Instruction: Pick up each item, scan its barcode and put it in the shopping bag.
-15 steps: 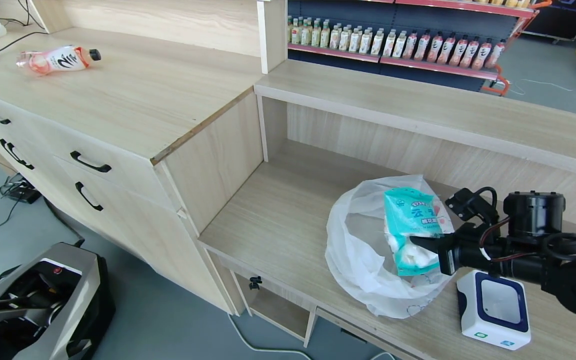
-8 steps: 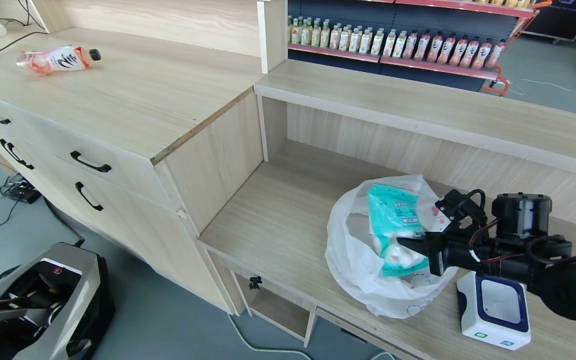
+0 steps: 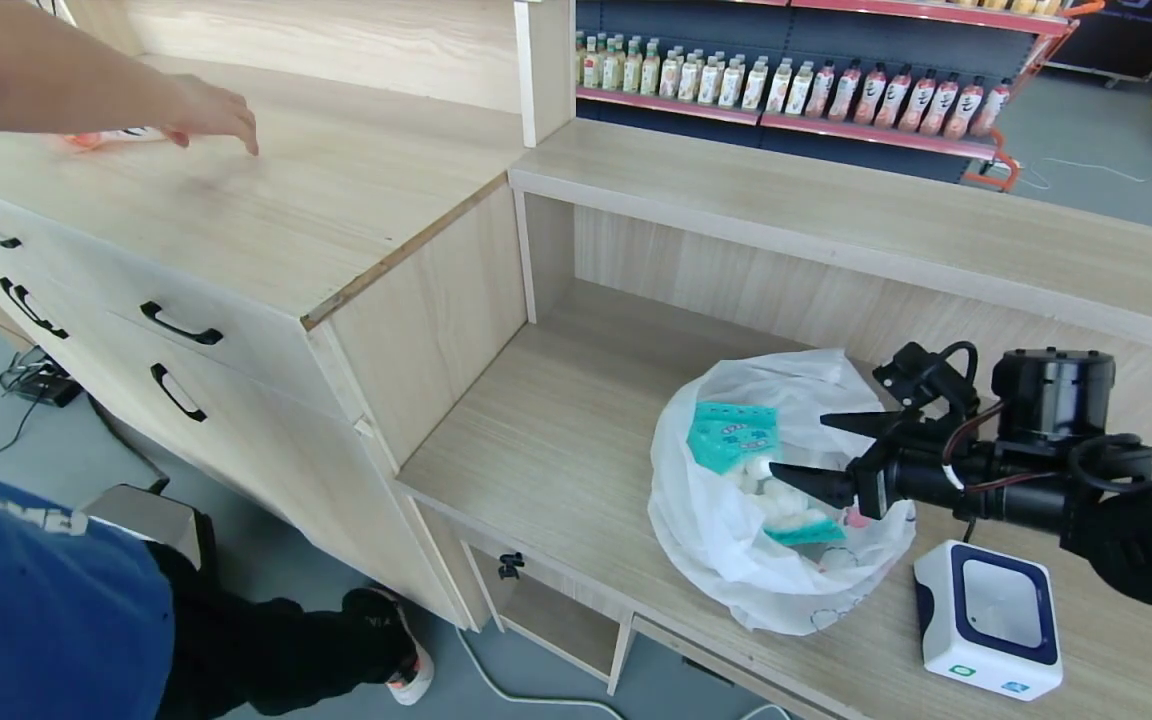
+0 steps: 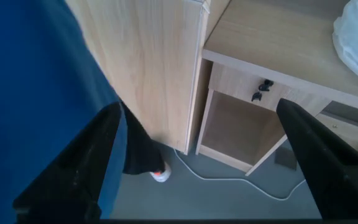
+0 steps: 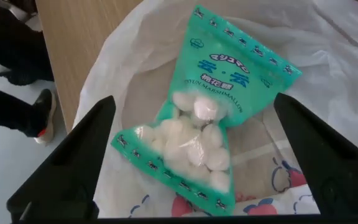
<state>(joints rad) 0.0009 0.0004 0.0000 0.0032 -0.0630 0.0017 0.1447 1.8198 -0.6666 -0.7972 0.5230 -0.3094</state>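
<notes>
A green marshmallow bag (image 3: 736,440) (image 5: 210,137) lies inside the white plastic shopping bag (image 3: 726,540) (image 5: 135,56) on the low counter. My right gripper (image 3: 804,445) (image 5: 194,102) hangs open just over the shopping bag's mouth, its fingers apart and touching nothing. On the high counter at the far left, a person's hand (image 3: 206,110) lies over a pink drink bottle (image 3: 86,138), most of which is hidden. My left gripper (image 4: 199,109) is open and holds nothing, held up in front of the cabinet and over the floor.
A white and blue barcode scanner (image 3: 986,620) stands on the low counter right of the shopping bag. A person in blue (image 3: 36,600) (image 4: 36,93) stands close by my left arm. The drawer cabinet (image 3: 176,330) rises left of the low counter (image 3: 556,430).
My right gripper opened and let go of the marshmallow bag, which dropped into the shopping bag. A person stepped in at the left and reached an arm over the bottle.
</notes>
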